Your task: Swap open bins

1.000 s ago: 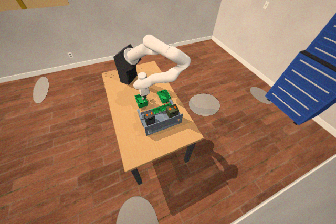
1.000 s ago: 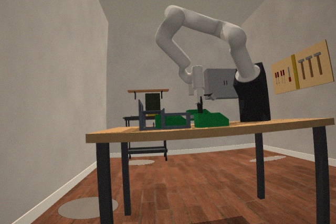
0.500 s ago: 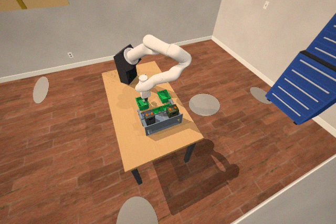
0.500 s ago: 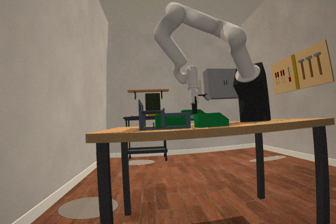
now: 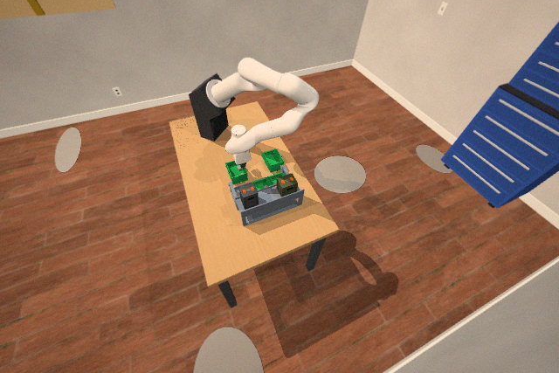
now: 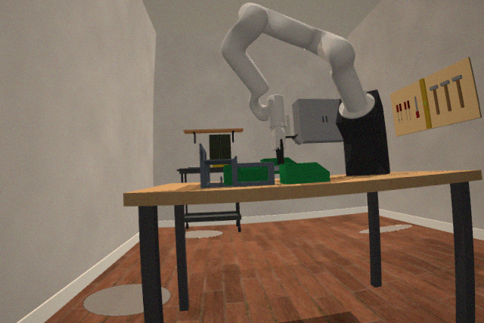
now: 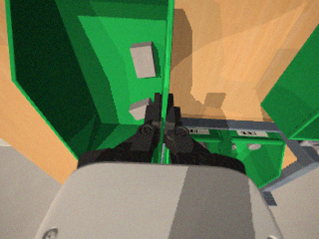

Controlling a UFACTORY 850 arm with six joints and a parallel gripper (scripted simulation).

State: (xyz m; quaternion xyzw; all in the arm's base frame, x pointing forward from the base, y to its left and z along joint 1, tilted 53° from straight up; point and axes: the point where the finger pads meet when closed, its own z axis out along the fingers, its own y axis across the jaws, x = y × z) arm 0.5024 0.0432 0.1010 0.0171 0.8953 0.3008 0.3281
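Note:
A green open bin with two grey parts in it sits on the table top, beside the grey shelf. My gripper points down at this bin, and its fingers are shut on the bin's thin right side wall, one finger inside and one outside. It also shows in the exterior view. A second green bin stands on the table to the right, with no parts showing in it; its edge shows in the wrist view.
The shelf holds a black bin, an olive bin and two green bins side by side. The arm's black base stands at the table's far end.

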